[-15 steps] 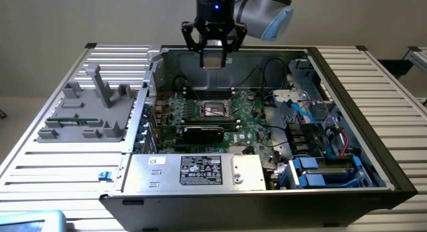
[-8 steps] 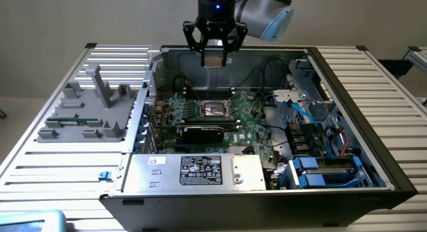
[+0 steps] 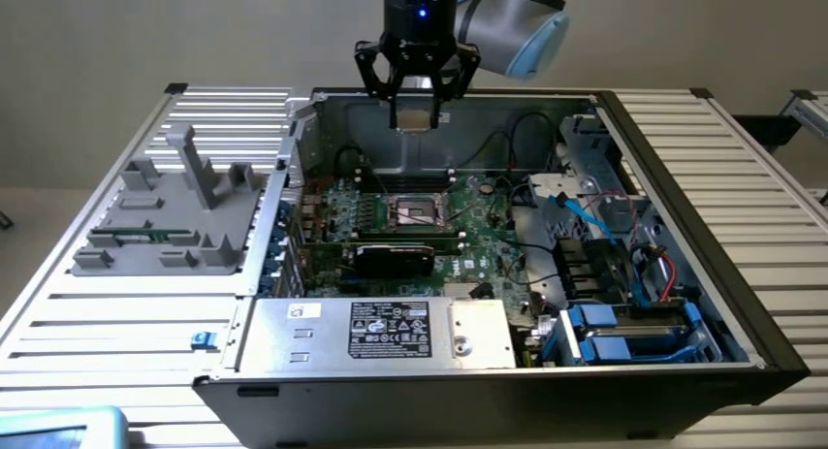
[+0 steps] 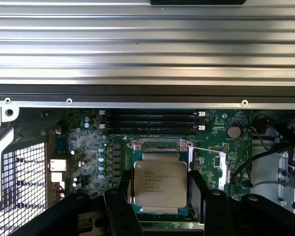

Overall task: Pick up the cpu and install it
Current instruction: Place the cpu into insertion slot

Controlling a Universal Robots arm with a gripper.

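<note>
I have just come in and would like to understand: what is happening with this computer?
A robot arm's gripper holds the cpu between its fingers, in the air over the open computer case. The socket on the motherboard lies below it. The cpu is picked up but not yet installed.

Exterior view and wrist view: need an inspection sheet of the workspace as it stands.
Surface: slatted metal table carrying an open computer case.
Job's things: cpu chip held high above the motherboard, roughly over the socket.
Clutter: grey plastic fixture on the table, to the exterior view's left of the case; small blue part near the case's front corner.
Grippers: jaws closed on two opposite sides of the cpu chip.
Cables: blue cables and a red cable inside the case, to the exterior view's right of the motherboard.
Surroundings: plain wall behind.
</note>
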